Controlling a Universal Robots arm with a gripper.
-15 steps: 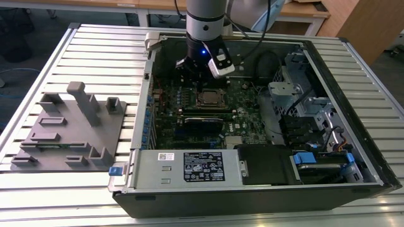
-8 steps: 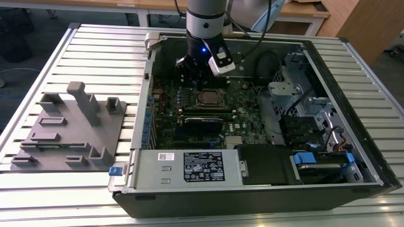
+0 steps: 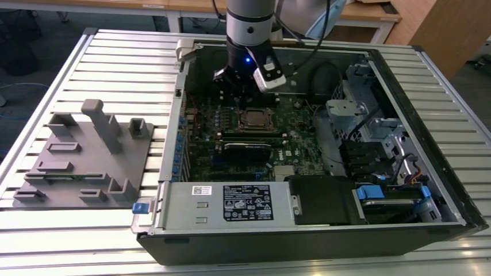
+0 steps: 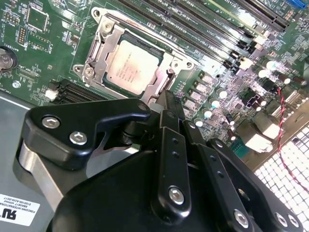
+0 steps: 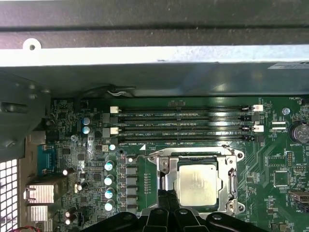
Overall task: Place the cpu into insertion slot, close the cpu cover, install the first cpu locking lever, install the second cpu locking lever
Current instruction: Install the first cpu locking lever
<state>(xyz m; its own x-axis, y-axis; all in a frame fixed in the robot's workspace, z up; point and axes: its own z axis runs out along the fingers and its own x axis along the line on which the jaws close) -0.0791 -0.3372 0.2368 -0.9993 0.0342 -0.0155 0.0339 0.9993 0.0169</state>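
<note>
While the insertion slot (image 4: 117,90) holds the cpu (image 4: 133,67) under the lowered cpu cover (image 4: 154,48), the tool (image 4: 166,101), seemingly closed and empty, hovers at the socket's edge. The chip lies beside its tip.

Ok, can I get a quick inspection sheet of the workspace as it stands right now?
Surface: slatted metal table carrying an open computer case.
Job's things: the cpu sits in the insertion slot; the cpu cover lies flat around it. Whether the locking levers are latched cannot be told.
Clutter: grey fixture tray on the table, to the exterior view's left of the case.
Grippers: the hand is shut, holds nothing, and its tip is at the edge of the cover; contact cannot be told.
Cables: black cable loop inside the case.
Surroundings: wooden desks behind the table.
</note>
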